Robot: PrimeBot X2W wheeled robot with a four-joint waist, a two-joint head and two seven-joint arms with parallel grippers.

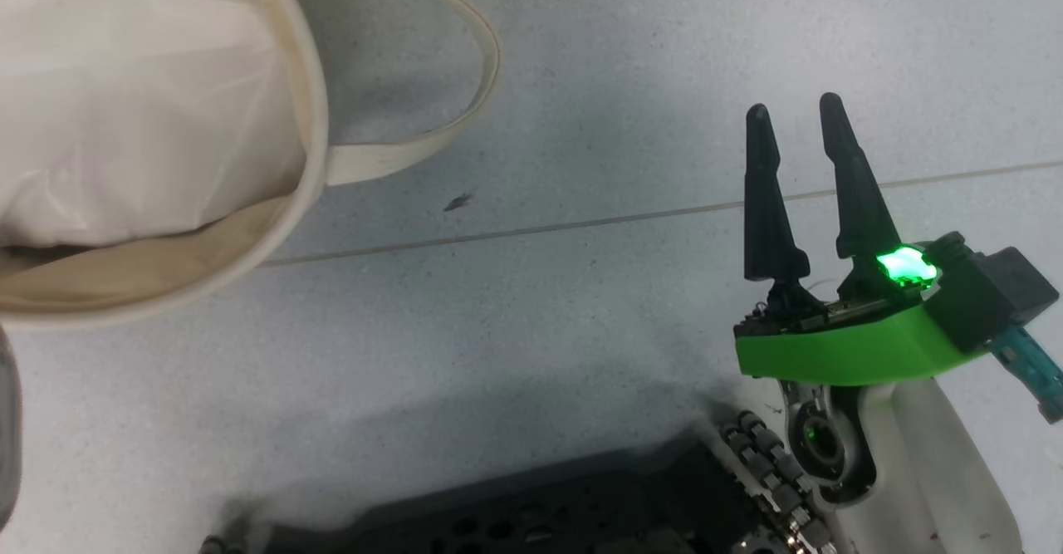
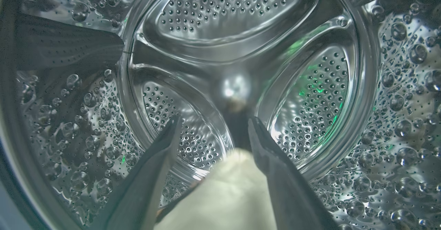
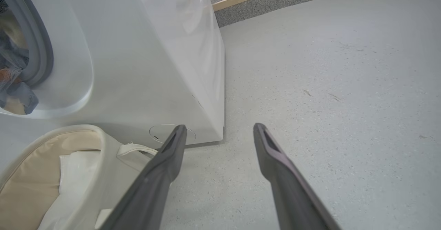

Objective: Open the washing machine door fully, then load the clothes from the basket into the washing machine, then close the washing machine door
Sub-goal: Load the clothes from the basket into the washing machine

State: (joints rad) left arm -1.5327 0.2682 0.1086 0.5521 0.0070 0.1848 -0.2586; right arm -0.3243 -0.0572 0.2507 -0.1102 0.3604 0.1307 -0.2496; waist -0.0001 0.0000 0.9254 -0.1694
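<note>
- Left hand is hanging inside the washer, fingers spread, cream cloth between them.
- Right hand is hovering open beside the washer.
- Clothes are lying in the washer's mouth.

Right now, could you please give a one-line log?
left gripper: open in drum, cream cloth between fingers | right gripper: open above floor
</note>
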